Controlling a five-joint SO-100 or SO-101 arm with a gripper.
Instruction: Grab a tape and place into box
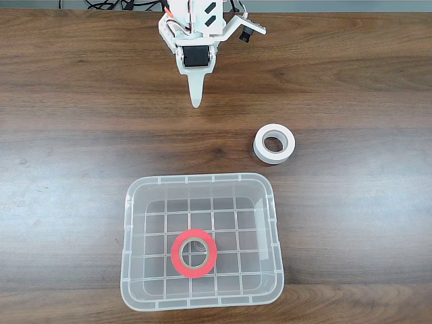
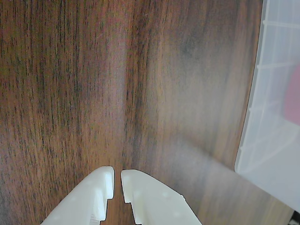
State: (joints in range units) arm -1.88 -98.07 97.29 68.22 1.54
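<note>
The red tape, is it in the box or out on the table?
In. The red tape lies flat on the grid bottom of the box, walls all around it.

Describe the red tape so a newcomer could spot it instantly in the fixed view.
Find the clear plastic box on the wooden table, near the bottom of the fixed view. The red tape lies flat on its grid floor. Unlike the white tape outside the box, it is red with a beige core.

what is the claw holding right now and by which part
Nothing. The claw is nearly shut with bare wood showing in the slit between its tips. The red tape lies inside the box, and the white tape sits on the table.
</note>
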